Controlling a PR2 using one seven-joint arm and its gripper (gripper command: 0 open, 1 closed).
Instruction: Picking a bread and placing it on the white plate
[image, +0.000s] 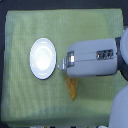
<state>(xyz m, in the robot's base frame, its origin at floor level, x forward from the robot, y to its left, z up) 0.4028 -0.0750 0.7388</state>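
Observation:
The white plate (42, 58) lies on the green cloth at the exterior view's left, bare. The bread (72, 87), golden-orange and elongated, lies on the cloth to the plate's lower right, its upper end hidden under my arm. My gripper (63, 65) reaches in from the exterior view's right, its tip between the plate's rim and the bread's upper end. The picture is too blurred to show how the fingers stand or whether they touch the bread.
A green cloth (30, 102) covers the table, with dark floor around its edges. My grey arm (92, 61) spans the right side, and a pale rounded robot part (119, 112) fills the lower right corner.

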